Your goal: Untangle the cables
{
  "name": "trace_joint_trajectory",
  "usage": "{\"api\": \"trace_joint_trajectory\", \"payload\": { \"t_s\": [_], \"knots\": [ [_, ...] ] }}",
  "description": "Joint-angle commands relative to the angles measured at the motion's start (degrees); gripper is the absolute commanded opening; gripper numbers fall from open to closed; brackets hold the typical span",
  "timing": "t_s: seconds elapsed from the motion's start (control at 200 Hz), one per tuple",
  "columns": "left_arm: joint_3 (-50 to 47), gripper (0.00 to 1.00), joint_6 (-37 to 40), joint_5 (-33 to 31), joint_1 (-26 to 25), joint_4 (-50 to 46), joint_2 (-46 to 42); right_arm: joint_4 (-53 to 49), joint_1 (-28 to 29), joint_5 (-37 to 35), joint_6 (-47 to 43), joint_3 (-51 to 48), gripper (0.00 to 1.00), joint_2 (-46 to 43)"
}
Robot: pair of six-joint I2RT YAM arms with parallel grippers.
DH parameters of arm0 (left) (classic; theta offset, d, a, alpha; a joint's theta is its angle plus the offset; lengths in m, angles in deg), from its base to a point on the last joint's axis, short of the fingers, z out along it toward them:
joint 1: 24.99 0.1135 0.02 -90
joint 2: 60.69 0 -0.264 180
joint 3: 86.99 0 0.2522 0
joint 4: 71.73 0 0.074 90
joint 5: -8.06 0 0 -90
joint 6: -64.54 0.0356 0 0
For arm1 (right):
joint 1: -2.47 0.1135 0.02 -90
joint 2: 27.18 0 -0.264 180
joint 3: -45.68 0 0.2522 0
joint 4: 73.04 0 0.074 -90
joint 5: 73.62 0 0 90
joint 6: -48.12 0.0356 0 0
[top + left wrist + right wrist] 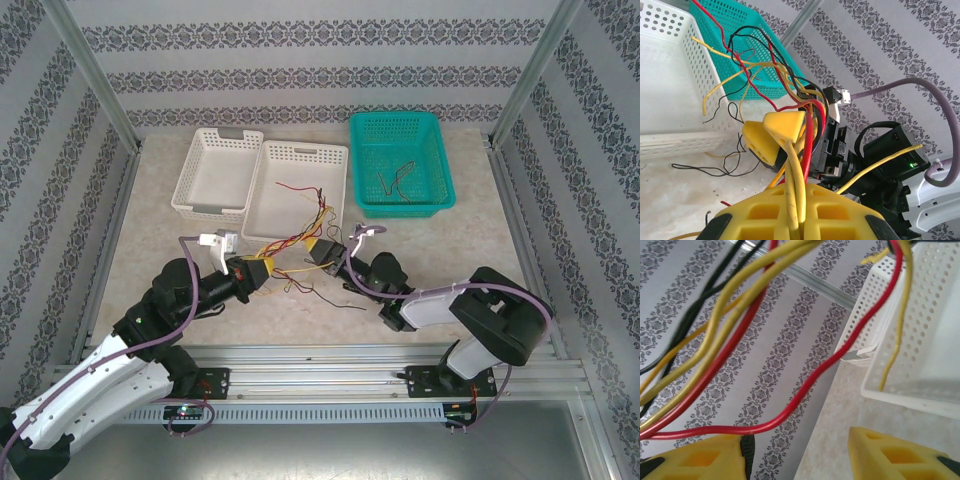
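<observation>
Where the two pincers meet over the middle of the speckled beige bench, item one: a tangled bunch of thin, wavy yellow, red and black cables, strung between them just near of the middle basket.

Surroundings:
- Two white perforated plastic baskets stand side by side at the far left and far middle.
- One teal perforated plastic basket stands at the far right.
- The near wall of the middle white basket is directly behind the bunch. Several cable ends reach over it, and a red end lies inside.
- Other loose ends trail on the bench near the arms.
- A thick purple robot lead arcs beside the right arm.

Pincers, two:
- The left pincer has its yellow fingers closed together on yellow and red strands of the cables.
- The right pincer stands with its yellow fingers well apart. The bunch crosses ahead of the tips, and one red strand touches the left finger.

Count:
- Three baskets.
- One main bunch in three colours; the number of strands cannot be told.
- A separate thin dark wire lies in the teal basket.
</observation>
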Motion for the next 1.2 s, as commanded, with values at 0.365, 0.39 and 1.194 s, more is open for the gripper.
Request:
{"api": "trace_joint_trajectory", "payload": {
  "t_s": [0.365, 0.39, 1.194],
  "knots": [
    [-6.87, 0.0, -9.47, 2.65, -0.98, 24.47, 0.89, 3.95, -0.55, -4.51, -2.07, -4.15, 0.57, -8.23],
    [-7.12, 0.0, -10.11, 2.94, -1.04, 26.08, 1.39, 3.95, -0.55, -4.58, -2.14, -4.01, 0.57, -8.42],
    [-12.05, 0.0, -13.93, 2.15, -6.15, 38.06, 3.19, 3.95, -3.01, -4.95, -1.98, 0.74, 0.59, -10.56]
  ]
}}
